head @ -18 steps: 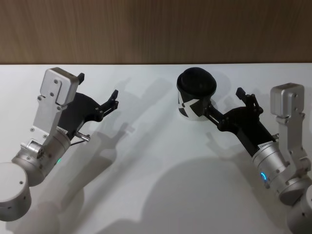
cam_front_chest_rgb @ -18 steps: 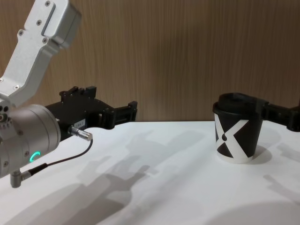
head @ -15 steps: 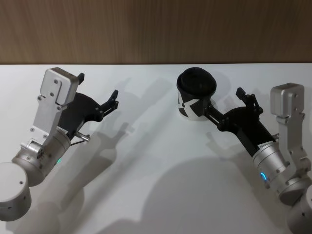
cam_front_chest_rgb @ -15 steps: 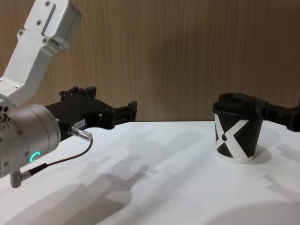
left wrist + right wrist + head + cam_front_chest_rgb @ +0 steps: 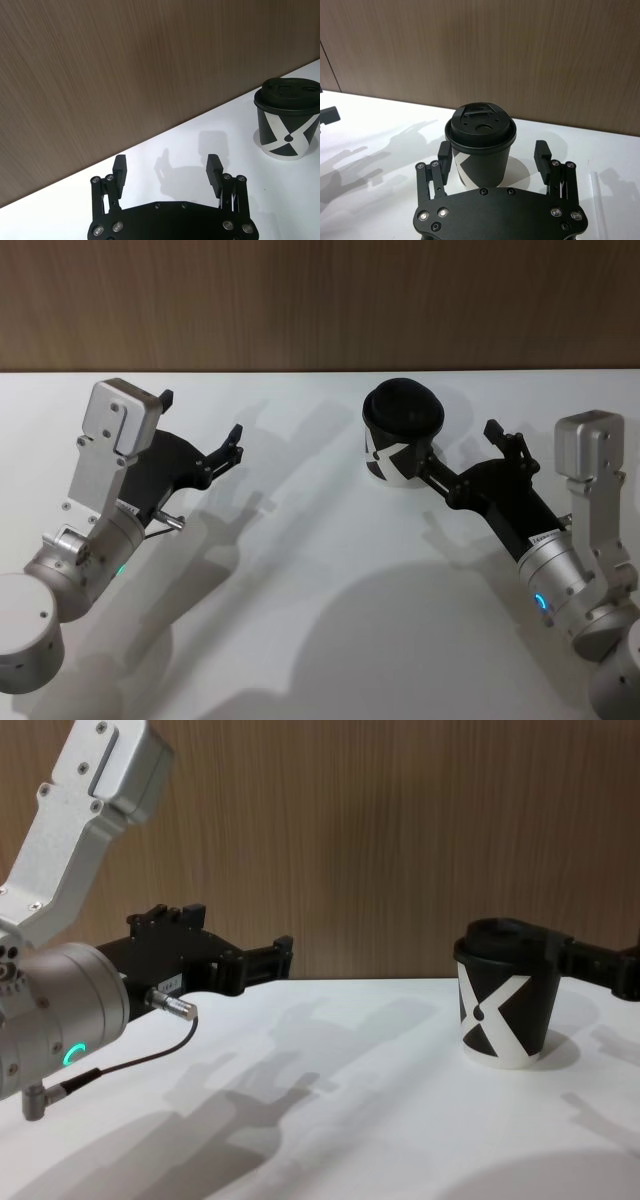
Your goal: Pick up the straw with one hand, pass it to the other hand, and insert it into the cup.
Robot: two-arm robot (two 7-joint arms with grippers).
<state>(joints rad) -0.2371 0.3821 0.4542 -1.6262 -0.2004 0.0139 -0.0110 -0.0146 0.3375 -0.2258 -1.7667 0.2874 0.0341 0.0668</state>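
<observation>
1. Cup (image 5: 400, 440): upright on the white table (image 5: 320, 580), lid on, right of centre near the wooden wall (image 5: 320, 300).
2. Right gripper (image 5: 457, 450): fingers apart, holding nothing, low over the table with the cup just ahead of its tips; whether they touch cannot be told.
3. Left gripper (image 5: 202, 415): fingers apart, holding nothing, low over the table at the left, well apart from the cup.

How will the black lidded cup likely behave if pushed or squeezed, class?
The cup looks like paper, so probably light; pushed near its top it may tip. Its walls could dent under a hard squeeze, though the fitted lid likely stiffens the rim.
</observation>
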